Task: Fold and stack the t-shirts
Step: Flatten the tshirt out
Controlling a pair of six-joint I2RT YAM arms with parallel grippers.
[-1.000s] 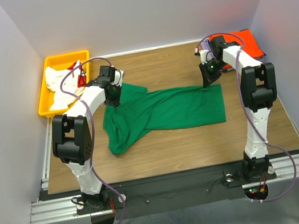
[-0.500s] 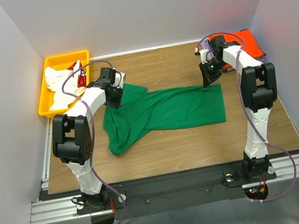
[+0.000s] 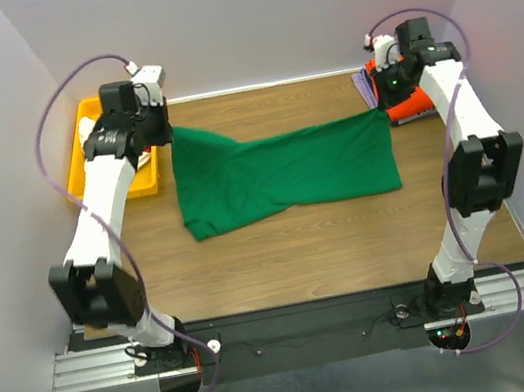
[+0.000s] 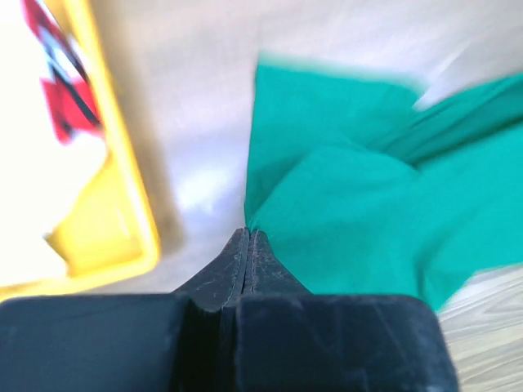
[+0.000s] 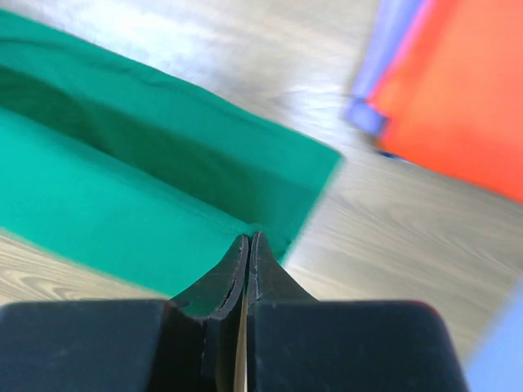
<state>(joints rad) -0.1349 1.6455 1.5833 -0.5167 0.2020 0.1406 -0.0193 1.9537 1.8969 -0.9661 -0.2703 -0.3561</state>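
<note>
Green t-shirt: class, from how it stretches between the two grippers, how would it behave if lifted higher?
Probably floppy: the green t-shirt dips and creases between the left gripper and right gripper, both shut on its edge. Likely light, since fingertip pinches carry it. Lifted higher, it would probably drape and bunch, not hold shape.

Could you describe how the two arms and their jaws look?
The left arm and right arm have white links with black joints. A thin purple cable loops along each. The jaws are black, scuffed, tapering to a point.

Robot lab — white-walled booth [image 3: 251, 15], aluminium rails [image 3: 94, 366]
</note>
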